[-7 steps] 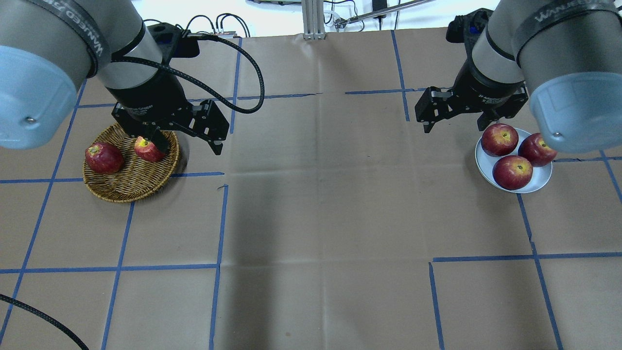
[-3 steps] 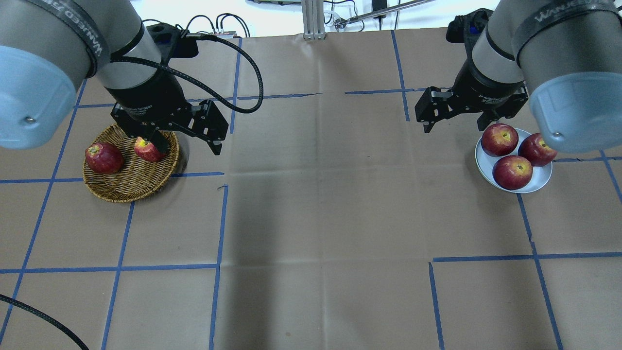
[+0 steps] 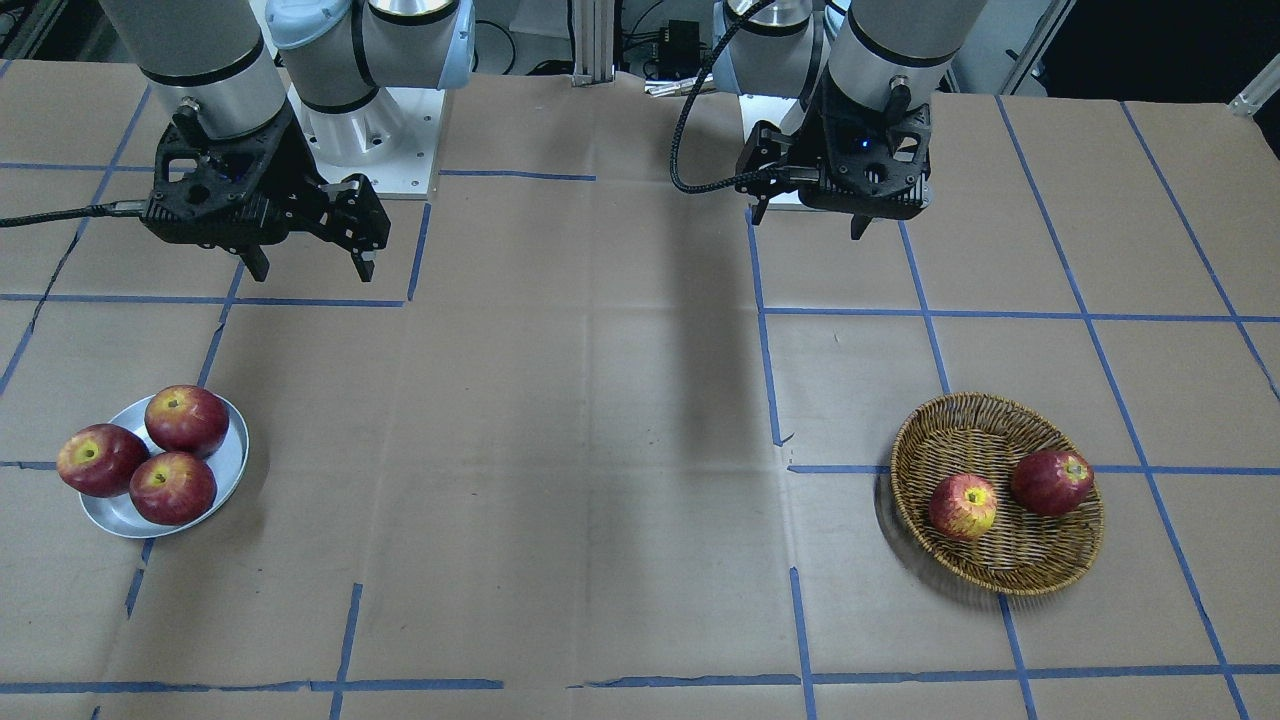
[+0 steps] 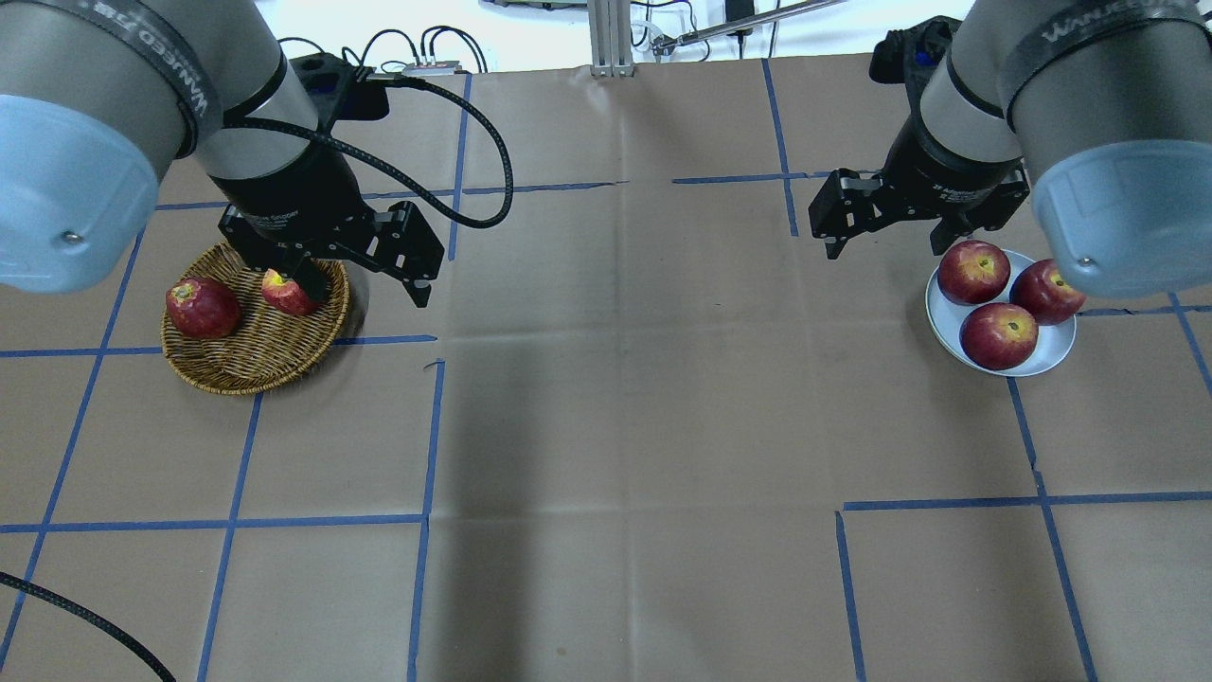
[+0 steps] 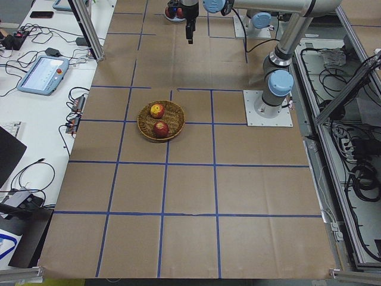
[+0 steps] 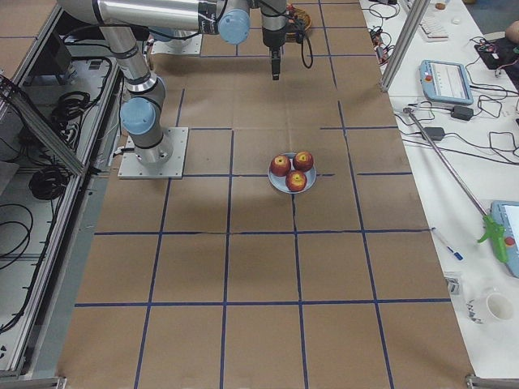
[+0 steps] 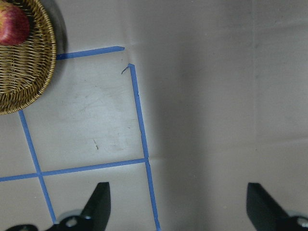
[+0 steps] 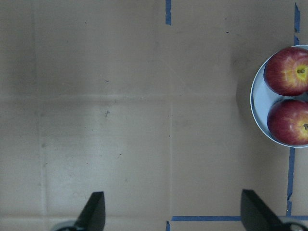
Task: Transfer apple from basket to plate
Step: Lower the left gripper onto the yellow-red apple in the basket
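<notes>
The streaked red-and-yellow apple [image 3: 962, 506] lies in the wicker basket [image 3: 1000, 582] next to a darker red apple [image 3: 1051, 482]. In the overhead view the apple [image 4: 282, 294] is partly hidden behind a finger of my left gripper [image 4: 365, 284]. That gripper is open, empty and raised high beside the basket. It also shows in the front view [image 3: 808, 222] and the left wrist view [image 7: 178, 207]. The pale blue plate [image 4: 1053, 354] holds three dark red apples. My right gripper [image 4: 888, 248] hangs open and empty, high up beside the plate's far left edge.
The table is brown paper marked with blue tape lines [image 4: 426, 436]. The left wrist view shows the basket rim [image 7: 33, 82] with an apple [image 7: 12, 24] at top left. The right wrist view shows the plate's edge [image 8: 253, 103] at right. Cables lie at the table's far edge.
My left arm has shifted slightly beside the basket, jaws still open. The right arm and all the apples have not moved.
</notes>
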Controlling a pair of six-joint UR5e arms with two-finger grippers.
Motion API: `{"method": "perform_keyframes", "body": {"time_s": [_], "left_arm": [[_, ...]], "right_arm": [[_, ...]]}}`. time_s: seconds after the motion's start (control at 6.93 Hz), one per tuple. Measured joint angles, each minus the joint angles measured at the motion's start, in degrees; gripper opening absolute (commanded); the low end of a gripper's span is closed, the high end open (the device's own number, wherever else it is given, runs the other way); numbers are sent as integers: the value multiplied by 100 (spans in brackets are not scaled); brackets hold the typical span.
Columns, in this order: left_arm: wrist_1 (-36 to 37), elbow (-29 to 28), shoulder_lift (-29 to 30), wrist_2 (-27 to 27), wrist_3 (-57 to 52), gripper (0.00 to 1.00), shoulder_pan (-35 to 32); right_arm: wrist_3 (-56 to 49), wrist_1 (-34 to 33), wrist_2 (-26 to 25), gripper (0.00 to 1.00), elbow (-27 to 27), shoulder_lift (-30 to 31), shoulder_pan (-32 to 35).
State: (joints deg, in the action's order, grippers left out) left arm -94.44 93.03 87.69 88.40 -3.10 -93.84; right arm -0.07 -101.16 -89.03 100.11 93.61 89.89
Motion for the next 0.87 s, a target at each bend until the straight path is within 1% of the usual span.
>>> {"method": "perform_keyframes", "body": {"time_s": [0.29,0.43,0.72,0.87], "left_arm": [[59,66,104,73,-22,99,358],[263,128,264,119,-124,99,606],[1032,370,651,138,-807,99,1117],[1550,545,843,153,-1007,99,1336]], "right_arm": [[6,0,0,100,0,0,-1],[5,0,0,100,0,0,-4],[-1,0,0,100,2,0,-1],[-1,0,0,100,4,0,0]]}}
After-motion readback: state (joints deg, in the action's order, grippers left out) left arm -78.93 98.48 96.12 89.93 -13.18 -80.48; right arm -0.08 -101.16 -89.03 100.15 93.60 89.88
